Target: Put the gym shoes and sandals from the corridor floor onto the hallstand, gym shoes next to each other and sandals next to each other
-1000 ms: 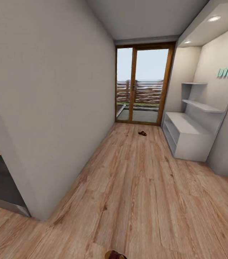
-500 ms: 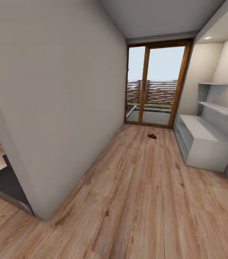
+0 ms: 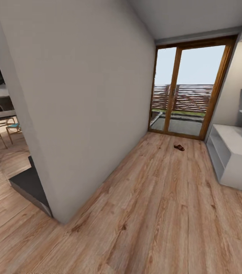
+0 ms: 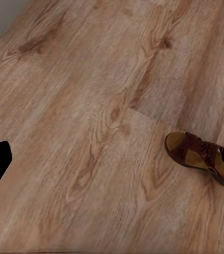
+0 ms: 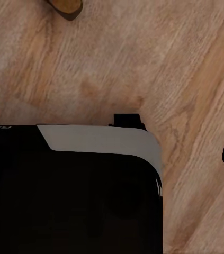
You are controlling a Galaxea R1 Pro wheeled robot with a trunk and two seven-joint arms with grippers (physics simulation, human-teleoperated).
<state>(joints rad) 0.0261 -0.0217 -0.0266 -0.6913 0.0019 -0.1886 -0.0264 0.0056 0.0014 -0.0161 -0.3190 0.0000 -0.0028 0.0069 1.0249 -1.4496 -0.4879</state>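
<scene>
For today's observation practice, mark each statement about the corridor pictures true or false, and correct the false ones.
1. A brown sandal lies on the wood floor near the glass door. True.
2. Shoes stand on the hallstand's bench top. False: what shows of it is bare.
3. The left wrist view shows a sandal on the floor. True.
4. That sandal is held in a gripper. False: it lies free on the planks.

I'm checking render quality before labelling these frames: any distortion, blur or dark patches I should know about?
Head view: wide-angle stretch bends the wall and door frame; the far sandal is tiny and soft. Left wrist view: floor grain slightly blurred, near sandal fairly clear, black shapes at both side edges. Right wrist view: a dark body blocks the lower half.
</scene>
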